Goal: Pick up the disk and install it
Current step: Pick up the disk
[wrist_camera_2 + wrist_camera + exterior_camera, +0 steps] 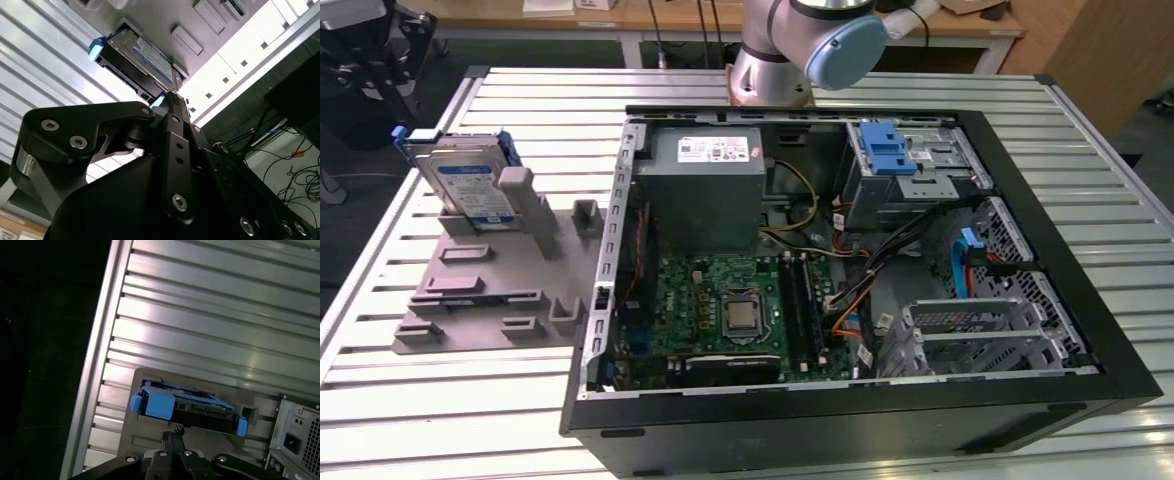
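The disk (464, 180) stands on edge in a grey holder (480, 290) on the slatted table, at the exterior view's left. It is a silver drive with a white-and-blue label in a blue carrier frame. In both wrist views the disk (145, 57) (185, 407) lies just beyond my gripper's tips. My gripper (173, 431) (172, 97) hangs apart from the disk, with its black fingers pressed together and nothing between them. The arm's base (787, 50) rises at the table's far edge.
An open black computer case (1067, 300) lies on its side on the table, showing a grey power supply (707, 190), a green motherboard (734, 310) and a silver drive cage with blue latch (894, 150). Loose cables cross the case's middle. The slatted table (210, 325) ends at a dark drop.
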Motion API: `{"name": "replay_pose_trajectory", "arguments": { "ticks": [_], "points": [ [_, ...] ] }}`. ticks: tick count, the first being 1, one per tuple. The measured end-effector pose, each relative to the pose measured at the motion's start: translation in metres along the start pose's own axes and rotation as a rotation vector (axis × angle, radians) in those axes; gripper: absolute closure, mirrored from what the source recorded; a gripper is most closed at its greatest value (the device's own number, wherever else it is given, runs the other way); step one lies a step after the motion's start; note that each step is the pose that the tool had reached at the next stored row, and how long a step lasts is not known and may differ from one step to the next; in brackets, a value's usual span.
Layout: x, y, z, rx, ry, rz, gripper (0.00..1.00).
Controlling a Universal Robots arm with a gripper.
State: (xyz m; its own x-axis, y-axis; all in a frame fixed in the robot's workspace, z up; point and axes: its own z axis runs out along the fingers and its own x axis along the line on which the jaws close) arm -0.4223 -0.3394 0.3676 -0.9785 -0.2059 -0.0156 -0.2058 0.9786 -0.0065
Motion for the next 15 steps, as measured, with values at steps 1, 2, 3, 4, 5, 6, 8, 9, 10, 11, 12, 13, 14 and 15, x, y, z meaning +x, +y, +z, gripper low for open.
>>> {"name": "replay_pose_trajectory", "arguments": {
  "ticks": [1, 2, 3, 4, 5, 6, 8, 9, 10, 11, 12, 13, 14, 15],
  "points": [
    [0.0, 0.0, 0.0, -0.0002, -0.0001, -0.009, 0.89],
    [0.0, 0.0, 0.0, -0.0003, -0.0002, -0.021, 0.89],
    [0.0, 0.0, 0.0, -0.0005, -0.0003, -0.032, 0.89],
    [0.0, 0.0, 0.0, -0.0008, -0.0003, -0.046, 0.89],
    [0.0, 0.0, 0.0, -0.001, -0.0004, -0.059, 0.89],
    [0.0, 0.0, 0.0, -0.0012, -0.0005, -0.07, 0.89],
    [0.0001, 0.0, 0.0, -0.0015, -0.0006, -0.093, 0.89],
    [0.0001, 0.0, 0.0, -0.0016, -0.0006, -0.103, 0.89],
    [0.0001, 0.0, 0.0, -0.0018, -0.0008, -0.112, 0.89],
    [0.0002, 0.0, 0.0, -0.0019, -0.0008, -0.122, 0.89],
    [0.0002, 0.0, 0.0, -0.0021, -0.0009, -0.13, 0.89],
    [0.0002, 0.0, 0.0, -0.0022, -0.001, -0.138, 0.89],
    [0.0002, 0.0, 0.0, -0.0023, -0.001, -0.146, 0.89],
    [0.0003, 0.0, 0.0, -0.0025, -0.001, -0.154, 0.89]
  ]
}}
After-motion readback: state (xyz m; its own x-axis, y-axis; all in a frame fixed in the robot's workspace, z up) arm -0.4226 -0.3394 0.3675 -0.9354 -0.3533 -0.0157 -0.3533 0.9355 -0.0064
